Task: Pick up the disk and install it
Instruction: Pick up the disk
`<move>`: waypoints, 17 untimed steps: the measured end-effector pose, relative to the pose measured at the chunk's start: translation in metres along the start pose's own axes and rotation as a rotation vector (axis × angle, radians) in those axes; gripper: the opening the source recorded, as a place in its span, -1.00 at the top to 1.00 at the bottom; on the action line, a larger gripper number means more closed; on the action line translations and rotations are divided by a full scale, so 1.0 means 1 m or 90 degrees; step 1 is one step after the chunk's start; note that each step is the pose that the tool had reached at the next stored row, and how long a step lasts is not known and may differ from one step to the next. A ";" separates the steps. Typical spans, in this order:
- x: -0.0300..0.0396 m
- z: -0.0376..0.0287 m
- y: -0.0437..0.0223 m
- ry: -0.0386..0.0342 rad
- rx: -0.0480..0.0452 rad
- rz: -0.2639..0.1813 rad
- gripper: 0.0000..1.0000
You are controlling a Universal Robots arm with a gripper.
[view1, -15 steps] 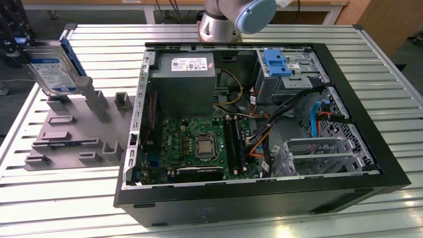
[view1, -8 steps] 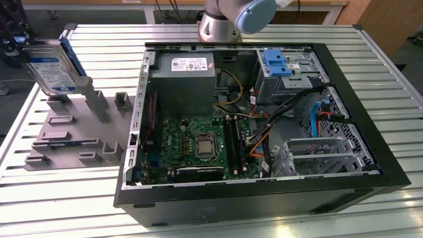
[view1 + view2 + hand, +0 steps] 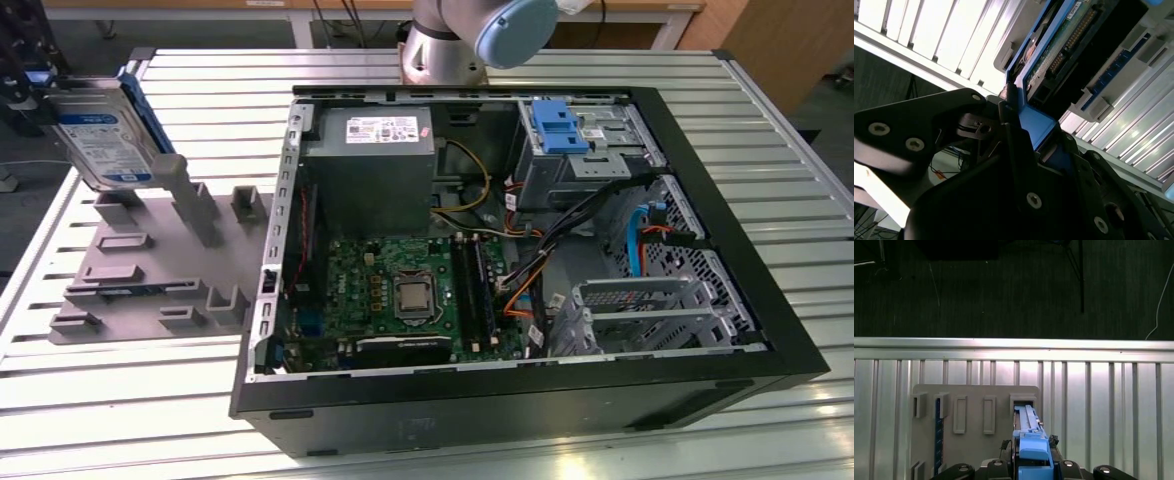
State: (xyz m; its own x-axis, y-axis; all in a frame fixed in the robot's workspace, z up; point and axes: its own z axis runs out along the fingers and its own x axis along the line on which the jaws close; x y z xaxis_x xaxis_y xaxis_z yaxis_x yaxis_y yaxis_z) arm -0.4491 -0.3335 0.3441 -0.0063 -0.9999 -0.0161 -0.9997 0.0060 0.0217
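The disk point(image 3: 104, 135), silver with a white-and-blue label and a blue bracket, stands tilted on edge over the far corner of the grey fixture block point(image 3: 147, 260) at the exterior view's left. My gripper point(image 3: 27, 85) is at its upper end, shut on the blue bracket. In the second wrist view the black fingers point(image 3: 1004, 150) clamp the blue bracket point(image 3: 1036, 125), and the disk's circuit-board side point(image 3: 1064, 45) runs away from them. In the first wrist view the disk point(image 3: 1030, 437) is seen edge-on over a slot of the fixture block point(image 3: 974, 412). I cannot tell whether it touches the slot.
An open computer case point(image 3: 747, 330) lies on the slatted metal table point(image 3: 200, 70), to the right of the fixture. Inside are a motherboard point(image 3: 400, 290), a power supply point(image 3: 367, 160), a drive bay with a blue bracket point(image 3: 554, 125) and a metal drive cage point(image 3: 641, 305). The arm's base point(image 3: 447, 45) stands behind the case.
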 end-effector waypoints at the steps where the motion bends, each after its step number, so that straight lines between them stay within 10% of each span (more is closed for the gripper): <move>1: 0.0000 -0.0004 0.0000 0.0000 0.0000 0.000 0.27; 17: -0.0001 -0.0058 0.0001 0.0000 0.0000 0.000 0.27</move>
State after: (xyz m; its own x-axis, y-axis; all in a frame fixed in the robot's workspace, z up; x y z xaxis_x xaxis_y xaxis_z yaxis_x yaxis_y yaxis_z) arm -0.4491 -0.3335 0.3499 -0.0063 -0.9999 -0.0161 -0.9997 0.0060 0.0217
